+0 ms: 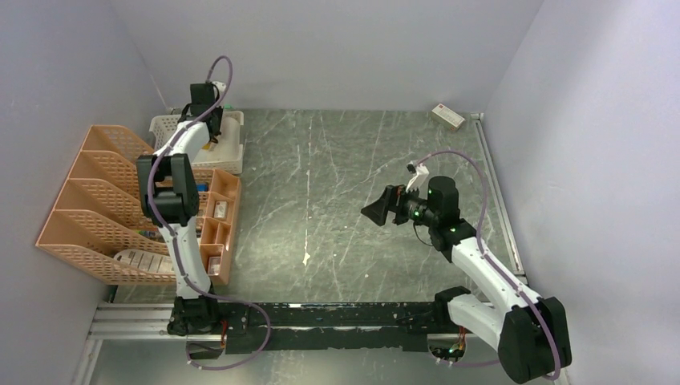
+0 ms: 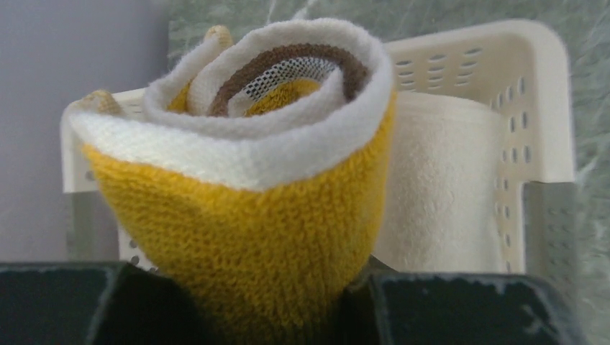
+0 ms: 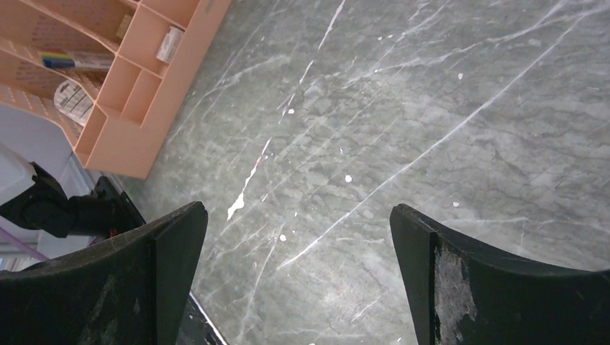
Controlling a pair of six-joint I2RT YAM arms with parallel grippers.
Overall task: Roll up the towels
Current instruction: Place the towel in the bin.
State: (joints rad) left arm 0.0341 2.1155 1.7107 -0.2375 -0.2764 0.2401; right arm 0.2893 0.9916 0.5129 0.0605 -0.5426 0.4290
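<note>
A mustard-yellow towel (image 2: pixel 244 223) with a white edge and brown band is rolled into a short fat roll. My left gripper (image 2: pixel 252 302) is shut on its lower end and holds it upright over the white basket (image 2: pixel 532 93). An off-white towel (image 2: pixel 439 194), also rolled, lies inside that basket on the right. In the top view my left gripper (image 1: pixel 210 128) hangs over the basket (image 1: pixel 232 164) at the far left. My right gripper (image 1: pixel 375 211) hovers right of the table's middle, open (image 3: pixel 298 215), with only bare marble between its fingers.
An orange mesh file organizer (image 1: pixel 104 200) with small compartments stands along the left edge, next to the basket; it shows at the upper left of the right wrist view (image 3: pixel 137 86). A small white-and-red box (image 1: pixel 447 117) lies in the far right corner. Walls enclose three sides.
</note>
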